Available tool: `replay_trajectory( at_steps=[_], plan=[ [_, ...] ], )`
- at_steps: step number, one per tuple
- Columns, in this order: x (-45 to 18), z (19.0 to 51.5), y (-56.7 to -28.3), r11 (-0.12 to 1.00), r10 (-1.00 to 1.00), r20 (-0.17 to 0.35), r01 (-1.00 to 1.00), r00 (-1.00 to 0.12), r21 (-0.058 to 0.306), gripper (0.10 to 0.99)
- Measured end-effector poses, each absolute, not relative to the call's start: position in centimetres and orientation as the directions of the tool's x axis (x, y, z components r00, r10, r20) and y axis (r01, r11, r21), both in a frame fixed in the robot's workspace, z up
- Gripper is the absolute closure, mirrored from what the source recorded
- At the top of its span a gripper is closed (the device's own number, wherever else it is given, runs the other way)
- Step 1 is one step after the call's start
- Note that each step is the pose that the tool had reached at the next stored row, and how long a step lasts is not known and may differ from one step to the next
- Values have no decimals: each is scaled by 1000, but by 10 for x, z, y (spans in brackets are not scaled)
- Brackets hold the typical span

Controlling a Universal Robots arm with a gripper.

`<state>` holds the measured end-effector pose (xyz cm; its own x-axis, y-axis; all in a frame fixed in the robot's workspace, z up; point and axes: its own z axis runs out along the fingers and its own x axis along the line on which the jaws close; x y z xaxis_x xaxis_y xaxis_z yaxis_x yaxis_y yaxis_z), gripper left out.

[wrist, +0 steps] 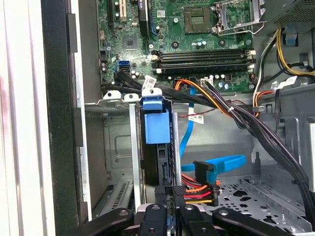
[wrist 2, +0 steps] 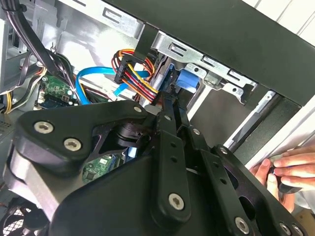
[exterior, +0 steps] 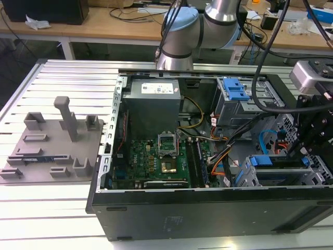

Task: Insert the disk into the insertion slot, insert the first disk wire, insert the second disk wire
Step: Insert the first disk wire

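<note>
open computer case (exterior: 208,213) on a slatted bench, with the arm reaching in over its far side. the disk (wrist: 156,129) stands on edge in the insertion slot (wrist: 117,147), in the corner of the case nearest the exterior view's right. its long axis runs along the depth of the cage, which in the exterior view lies roughly left to right. the blue tab end of its carrier points toward the motherboard (wrist: 197,29), and the opposite end faces the gripper (wrist: 171,192). the black fingers (wrist: 179,201) are pressed nearly together, pinching the near edge of the disk. a thin strip of blue carrier shows between them in the first wrist view. in the second wrist view the two long fingers converge to a narrow tip just beside the blue tab. a black connector (wrist: 203,173) on red, orange and yellow wires lies loose beside the disk, near the fingertips and apart from it. a flat blue cable (wrist: 221,163) lies just above that connector over the perforated floor. a person's hand (wrist 2: 290,169) is at the outer edge of the case.
</note>
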<state>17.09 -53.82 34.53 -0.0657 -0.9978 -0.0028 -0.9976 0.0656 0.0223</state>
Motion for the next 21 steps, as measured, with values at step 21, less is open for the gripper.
replay_trajectory(
  at_steps=[21],
  plan=[
    [171,351,-538,66,-998,-1,-998,-66,22,922]
  ],
)
